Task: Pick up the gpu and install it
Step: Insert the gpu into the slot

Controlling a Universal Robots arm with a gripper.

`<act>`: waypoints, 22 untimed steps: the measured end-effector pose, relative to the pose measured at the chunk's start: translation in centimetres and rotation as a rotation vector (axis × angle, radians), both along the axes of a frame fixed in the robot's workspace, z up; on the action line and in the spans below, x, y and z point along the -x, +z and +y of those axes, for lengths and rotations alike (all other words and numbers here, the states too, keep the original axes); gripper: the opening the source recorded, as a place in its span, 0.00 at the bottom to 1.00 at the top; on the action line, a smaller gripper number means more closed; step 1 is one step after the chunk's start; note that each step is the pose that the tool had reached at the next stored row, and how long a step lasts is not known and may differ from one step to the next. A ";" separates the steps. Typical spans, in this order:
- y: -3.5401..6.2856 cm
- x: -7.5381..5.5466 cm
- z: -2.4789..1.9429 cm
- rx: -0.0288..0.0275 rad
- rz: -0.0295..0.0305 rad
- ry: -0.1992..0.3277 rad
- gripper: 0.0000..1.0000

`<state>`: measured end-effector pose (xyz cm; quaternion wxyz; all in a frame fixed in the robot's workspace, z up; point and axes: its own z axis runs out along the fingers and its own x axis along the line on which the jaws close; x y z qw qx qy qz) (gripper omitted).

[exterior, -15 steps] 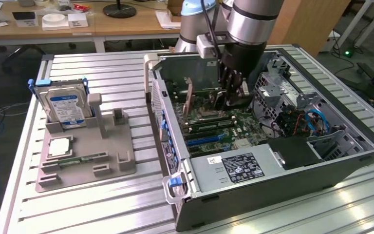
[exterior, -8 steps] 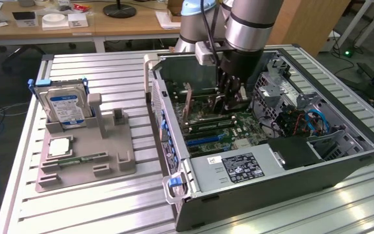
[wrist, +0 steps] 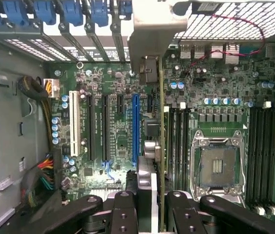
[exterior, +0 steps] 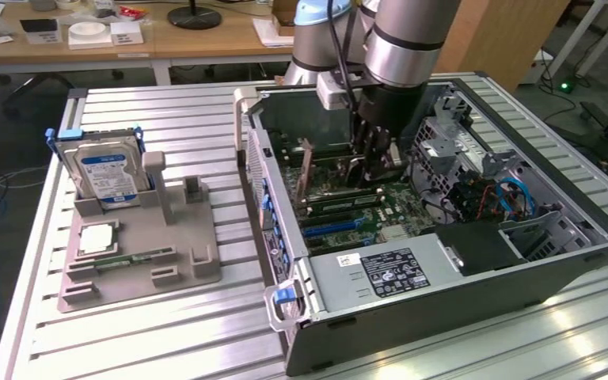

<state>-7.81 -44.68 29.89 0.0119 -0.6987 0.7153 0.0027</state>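
The gpu shows edge-on in the wrist view as a thin card. Its metal bracket points at the case's rear slot openings with blue latches. My gripper is shut on the card, one black finger on each side. The card stands upright over the motherboard, between the long blue slot and the memory slots. Whether it sits in a slot I cannot tell. In the exterior view my gripper reaches down inside the open computer case, with the card's tan bracket end near the rear wall.
On the exterior view's left, a grey holder carries a hard drive, a memory stick and a square chip. Inside the case are the power supply, an open processor socket, cables and a drive cage.
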 end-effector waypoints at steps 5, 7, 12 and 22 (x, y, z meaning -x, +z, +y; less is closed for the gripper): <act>-0.89 0.7 0.00 0.0006 0.0001 0.000 0.28; -1.24 0.7 -0.06 0.0011 0.0001 0.000 0.28; -2.14 1.0 -0.22 0.0013 0.0002 -0.001 0.28; -3.46 1.4 -0.46 0.0014 0.0005 0.000 0.28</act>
